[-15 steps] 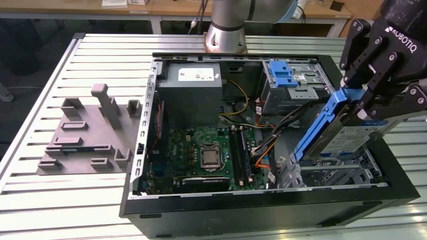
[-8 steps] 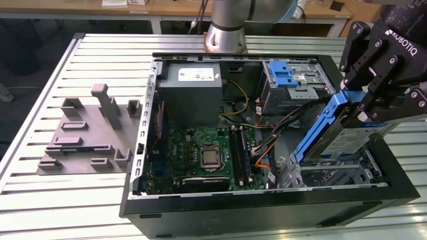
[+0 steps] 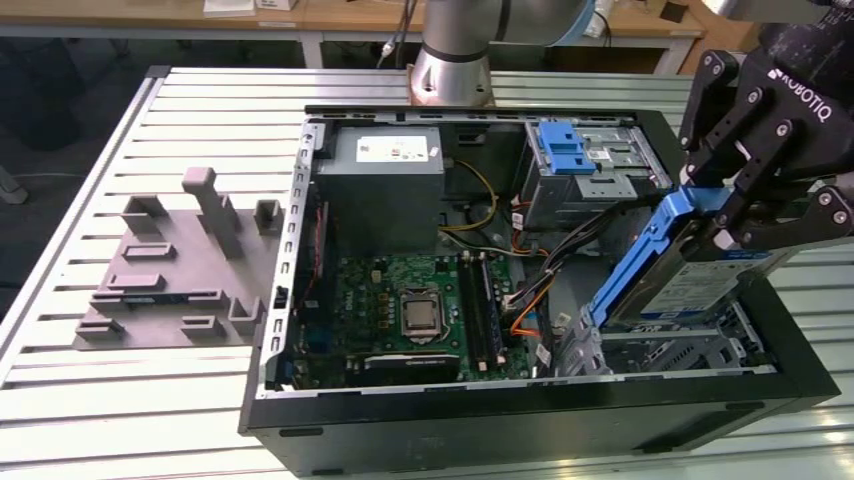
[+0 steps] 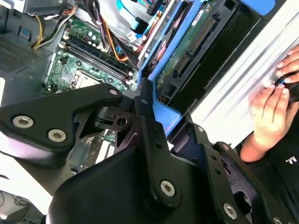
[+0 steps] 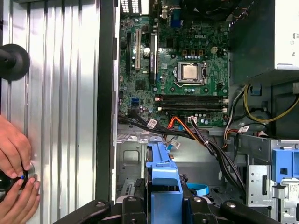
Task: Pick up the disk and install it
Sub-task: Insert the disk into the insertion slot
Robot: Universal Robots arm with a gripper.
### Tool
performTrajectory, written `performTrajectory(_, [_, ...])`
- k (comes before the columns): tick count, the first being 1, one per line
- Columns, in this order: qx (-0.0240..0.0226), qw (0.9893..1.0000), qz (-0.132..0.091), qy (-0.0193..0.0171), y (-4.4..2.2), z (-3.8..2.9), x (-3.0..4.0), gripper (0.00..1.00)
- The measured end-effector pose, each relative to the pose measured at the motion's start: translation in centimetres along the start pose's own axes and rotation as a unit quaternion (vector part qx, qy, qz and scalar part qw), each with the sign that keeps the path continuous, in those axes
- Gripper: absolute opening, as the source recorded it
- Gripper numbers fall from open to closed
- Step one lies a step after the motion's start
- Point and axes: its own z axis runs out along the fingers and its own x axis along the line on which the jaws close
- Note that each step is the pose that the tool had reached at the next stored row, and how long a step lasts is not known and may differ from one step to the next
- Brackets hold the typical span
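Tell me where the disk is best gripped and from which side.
Grip the blue handle at the disk's raised end, coming from above the open case. The disk hangs tilted, its body pointing down into the bay, so only that end is free. The tool is shut on it there.

Exterior view: we lose upper end of disk behind gripper. Gripper itself chopped by frame's right edge, robot arm chopped at top, computer case front clipped at bottom.

Second wrist view: gripper body blocks good chunk of motherboard and gripped end of disk. Person's hand runs off edge.

First wrist view: power supply cropped. Small dark object under person's fingers, we can't tell what it is.
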Motion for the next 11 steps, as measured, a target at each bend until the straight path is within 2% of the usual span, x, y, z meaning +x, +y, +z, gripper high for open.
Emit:
performTrajectory(6, [0.0000,1.0000,0.001,0.0000,-0.04,0.34,0.04,0.36])
performTrajectory(11, [0.0001,1.0000,0.010,-0.0004,-0.11,0.56,0.06,0.36])
